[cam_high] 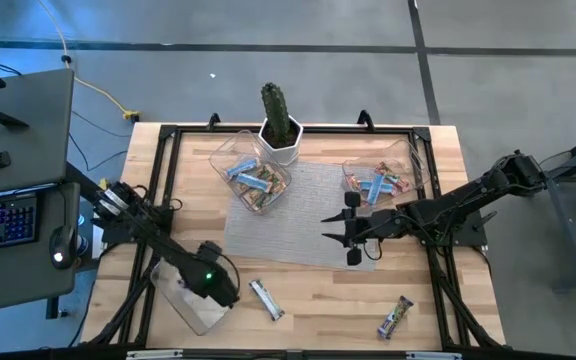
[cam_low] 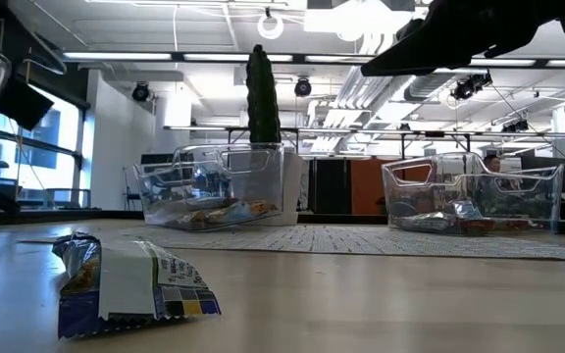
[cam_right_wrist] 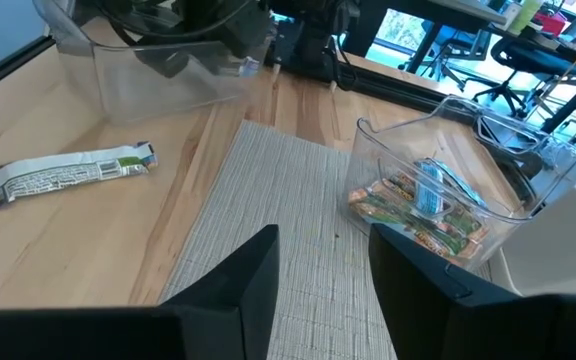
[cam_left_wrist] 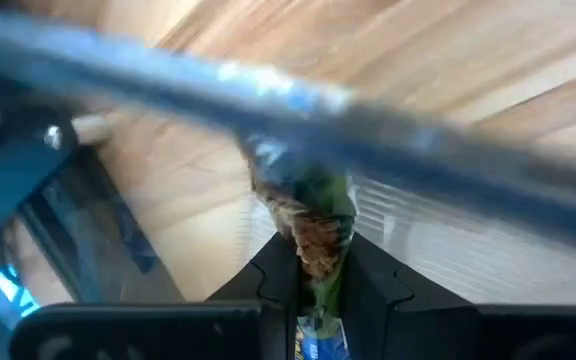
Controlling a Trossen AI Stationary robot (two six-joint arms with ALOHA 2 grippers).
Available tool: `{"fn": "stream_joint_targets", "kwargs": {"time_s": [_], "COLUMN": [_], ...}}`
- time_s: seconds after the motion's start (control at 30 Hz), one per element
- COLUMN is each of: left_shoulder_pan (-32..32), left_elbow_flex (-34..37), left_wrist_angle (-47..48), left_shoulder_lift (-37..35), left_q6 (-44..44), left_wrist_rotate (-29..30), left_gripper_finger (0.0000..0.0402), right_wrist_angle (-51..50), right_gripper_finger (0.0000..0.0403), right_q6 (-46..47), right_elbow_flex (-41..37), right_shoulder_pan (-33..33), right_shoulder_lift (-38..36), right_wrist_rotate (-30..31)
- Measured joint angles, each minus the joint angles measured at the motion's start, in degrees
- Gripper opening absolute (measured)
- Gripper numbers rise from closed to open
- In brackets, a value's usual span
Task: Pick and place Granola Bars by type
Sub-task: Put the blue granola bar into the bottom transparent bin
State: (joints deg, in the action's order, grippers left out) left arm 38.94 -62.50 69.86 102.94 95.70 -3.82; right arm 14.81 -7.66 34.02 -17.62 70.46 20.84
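Here, pinched between my left fingers (cam_left_wrist: pixel 368 300), is a granola bar (cam_left_wrist: pixel 313 225) in a brown-and-green wrapper, its end standing up out of the closed grip. My left gripper (cam_high: pixel 206 283) sits at the near left corner of the table (cam_high: pixel 318 300), over a clear tub (cam_high: pixel 188 300) lying there at the table's edge.

The other bars are scattered outward from there. A white-wrapped bar (cam_high: pixel 266 299) lies on the bare wood just right of my left gripper, and the right wrist view shows the same bar (cam_right_wrist: pixel 73 172) flat beside the grey mat (cam_right_wrist: pixel 268 200). A darker-wrapped bar (cam_high: pixel 396 316) lies near the front right corner. Close to the low camera a blue-and-white wrapper (cam_low: pixel 130 284) rests on the tabletop.

Farther back, two clear tubs stand on the mat's far corners: the left tub (cam_high: pixel 251 172) holds several bars with blue wrappers, the right tub (cam_high: pixel 383 175) holds bars in blue and red-toned wrappers. A cactus in a white pot (cam_high: pixel 280 125) stands between them at the back edge.

My right gripper (cam_high: pixel 340 229) hovers over the mat's right side, fingers apart with a moderate gap and nothing between them.
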Motion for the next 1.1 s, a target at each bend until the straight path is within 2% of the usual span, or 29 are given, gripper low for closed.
{"fn": "stream_joint_targets", "kwargs": {"time_s": [0.37,0.57,0.87,0.97,1.1], "left_shoulder_pan": [-1.4,-1.4,-1.5,-1.5,-1.5], "left_elbow_flex": [0.2,1.2,1.8,1.9,1.9], "left_wrist_angle": [2.8,3.6,3.8,3.7,3.3], "left_shoulder_lift": [0.2,0.2,0.1,0.1,0.1], "left_q6": [-1.0,3.2,0.4,0.0,-0.8], "left_wrist_rotate": [-0.3,-0.2,-0.7,-0.8,-0.8], "left_gripper_finger": [0.0047,0.0047,0.0047,0.0063,0.011], "right_wrist_angle": [0.0,0.0,0.0,0.0,0.0], "right_gripper_finger": [0.014,0.014,0.014,0.014,0.014], "right_q6": [0.0,0.0,-0.1,-0.1,-0.1], "right_elbow_flex": [0.0,0.0,0.0,0.0,0.0], "right_shoulder_pan": [0.0,0.0,0.0,0.0,0.0], "right_shoulder_lift": [0.0,0.0,0.0,0.0,0.0], "right_wrist_rotate": [0.0,0.0,0.0,0.0,0.0]}}
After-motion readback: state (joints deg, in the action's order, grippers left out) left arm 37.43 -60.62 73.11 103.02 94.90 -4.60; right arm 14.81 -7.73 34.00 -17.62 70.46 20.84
